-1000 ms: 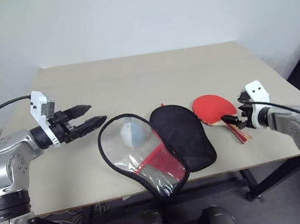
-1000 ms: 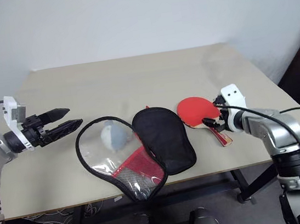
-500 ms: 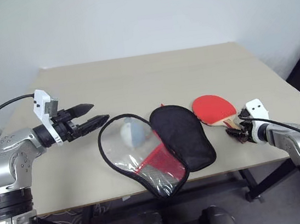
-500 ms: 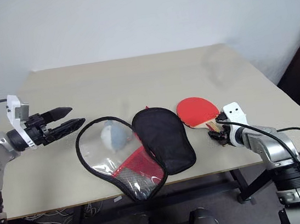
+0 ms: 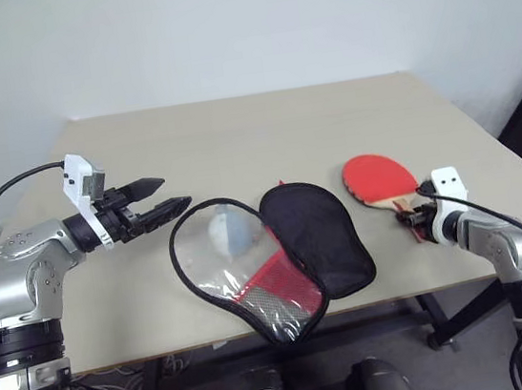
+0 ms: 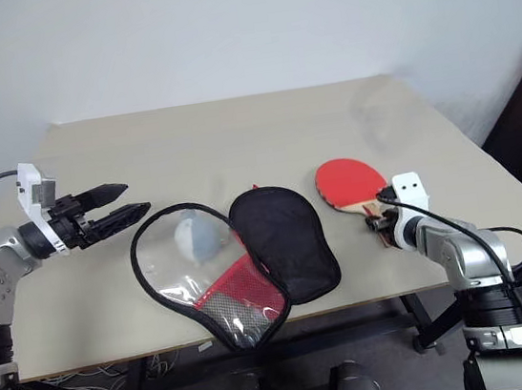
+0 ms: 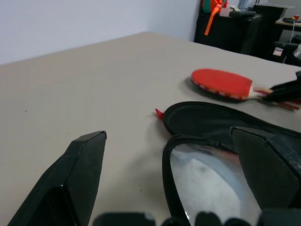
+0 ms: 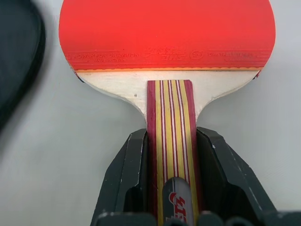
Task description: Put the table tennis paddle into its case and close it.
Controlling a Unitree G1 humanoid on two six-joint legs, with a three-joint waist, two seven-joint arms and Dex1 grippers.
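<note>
- Table point(image 5: 233, 131): a pale beige top set against a white wall; all items below are carried on its near half.
- Case point(image 5: 274, 256): laid fully open near the middle of the front edge. The clear plastic panel half, edged in black, is placed on the left, its narrow end reaching just past the front edge; red mesh and a pale plush-ball charm point(image 5: 223, 231) are seen through the panel. The black-lined half is spread to the right, joined to the first along the middle.
- Table tennis paddle point(image 5: 378, 179): laid flat near the right edge, just beside the black-lined half of the case and apart from it, red face up, the handle directed toward the front right corner.
- Left gripper point(image 5: 159, 211): held above the table near the left edge, its fingers spread wide with nothing between them, pointed toward the clear half of the case.
- Right gripper point(image 8: 170, 179): positioned at the front right corner; its two fingers point(image 8: 124, 179) are pressed against both sides of the striped wooden handle, so the paddle is gripped by its handle.
</note>
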